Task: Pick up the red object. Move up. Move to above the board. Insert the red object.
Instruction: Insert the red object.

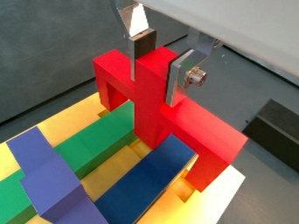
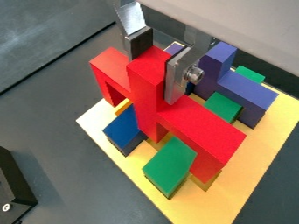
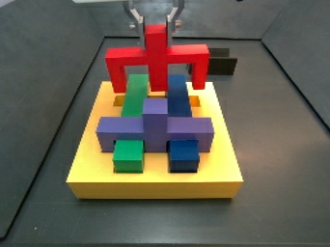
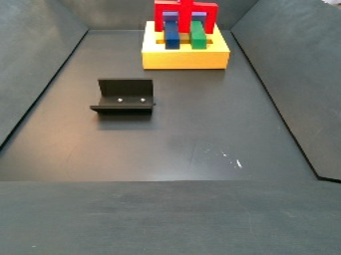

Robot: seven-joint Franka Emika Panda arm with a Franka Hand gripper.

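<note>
1. Two-finger silver gripper (image 1: 156, 59) is clamped on the upright centre post of the red cross-shaped block with two downward legs (image 1: 158, 109); dark pads press both sides of the post in both wrist views (image 2: 156, 61).
2. Red block sits directly under the gripper, over the far half of the yellow square board (image 3: 154, 178). Its legs are raised above the board's pieces; they are not seated.
3. Below the gripper on the board: green bars (image 2: 172, 164), blue bars (image 1: 146, 179) and a purple cross-shaped block (image 3: 154, 127), packed tight below the red legs, little side clearance.
4. Open room: dark floor (image 4: 173, 149) around the board is wide and bare, except the dark L-shaped fixture (image 4: 124, 97), well apart from the gripper.
5. Hidden: gripper body is cut off in the side view (image 3: 154, 13); leg bottoms are in plain view.
</note>
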